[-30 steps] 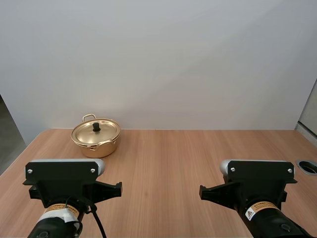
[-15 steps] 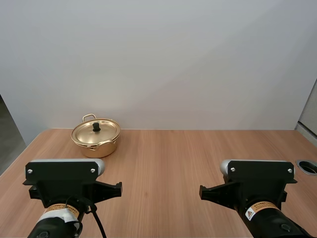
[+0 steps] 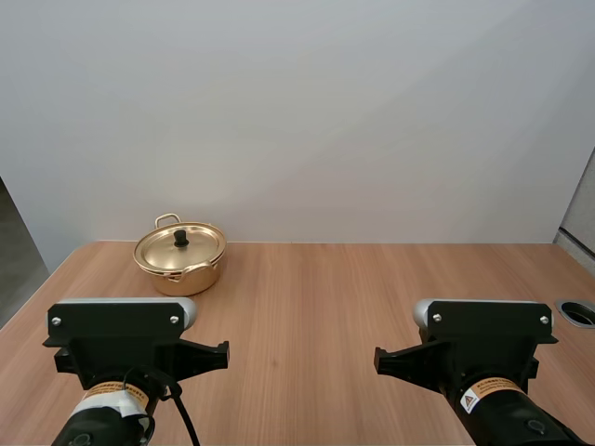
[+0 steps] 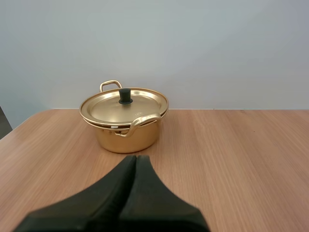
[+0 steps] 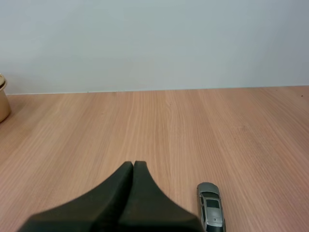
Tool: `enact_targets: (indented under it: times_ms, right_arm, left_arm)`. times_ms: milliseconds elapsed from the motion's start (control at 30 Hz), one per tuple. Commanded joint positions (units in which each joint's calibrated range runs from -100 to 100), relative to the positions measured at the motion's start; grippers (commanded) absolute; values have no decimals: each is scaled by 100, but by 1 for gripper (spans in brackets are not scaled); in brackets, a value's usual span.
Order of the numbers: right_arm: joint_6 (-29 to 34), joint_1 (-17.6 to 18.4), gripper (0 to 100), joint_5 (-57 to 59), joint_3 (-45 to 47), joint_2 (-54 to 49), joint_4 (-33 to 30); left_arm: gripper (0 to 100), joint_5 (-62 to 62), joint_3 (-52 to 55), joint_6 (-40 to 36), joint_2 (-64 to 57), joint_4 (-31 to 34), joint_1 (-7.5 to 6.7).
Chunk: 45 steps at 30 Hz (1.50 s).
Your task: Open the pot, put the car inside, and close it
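**Desk:** Where's the pot?

**Me:** The pot (image 3: 179, 258) stands on the far left part of the worktop (image 3: 325, 297), close to the back edge by the wall. It's gold-coloured, with a loop handle on each side. The lid (image 4: 123, 104) is on and sits level, with a black knob (image 4: 125, 95) at its middle.

**Desk:** And the car?

**Me:** The car (image 5: 211, 212) is a small silver one. It sits on its wheels on the bare wood, just beside my right hand (image 5: 133, 164) and on that hand's right side. As far as I can see the two aren't touching. The car lies lengthwise, in line with the way the hand points, and it's well apart from the pot, which is off at the other side of the worktop.

**Desk:** What are the hands doing?

**Me:** Both are closed with nothing in them. My left hand (image 4: 136, 159) has its fingers pressed together into one dark wedge aimed straight at the pot, with a stretch of bare wood between the tips and the pot's wall. My right hand looks the same, its tips together and gripping nothing, and it points over open wood toward the wall.

**Desk:** And the arms?

**Me:** From the high camera, both sit low at the near edge of the worktop. The left arm (image 3: 121, 344) is roughly in line with the pot and the right arm (image 3: 483, 348) is well off to the other side.
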Motion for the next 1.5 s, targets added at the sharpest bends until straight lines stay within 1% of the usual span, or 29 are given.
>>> enact_targets:
  times_ms: [0,467,567,833,933,1033,1100,1267,1400,1467]
  right_arm:
    - [7,-1,0,-8,0,0,-3]
    - [7,-1,0,-8,0,0,-3]
    - [23,-1,0,-8,0,0,192]
    - [12,-1,0,-8,0,0,395]
    - [-2,-1,0,9,0,0,782]
    - [-250,-1,0,118,0,0,593]
    - [-309,-1,0,83,0,0,551]
    - [-309,-1,0,-574,0,0,529]
    - [-331,-1,0,-554,0,0,236]
    - [-331,-1,0,-489,0,0,-104]
  left_arm:
    - [0,0,0,1,0,0,-2]
    - [0,0,0,1,0,0,-2]
    - [0,0,0,1,0,0,-2]
    - [0,-19,0,1,0,0,-2]
    - [0,-367,0,1,0,17,-2]
    - [0,-390,0,13,0,47,-2]
    - [0,-390,0,25,0,139,-2]
    - [0,-390,0,25,0,151,-2]
    - [0,-390,0,25,0,151,-2]
    - [0,-390,0,25,0,151,-2]
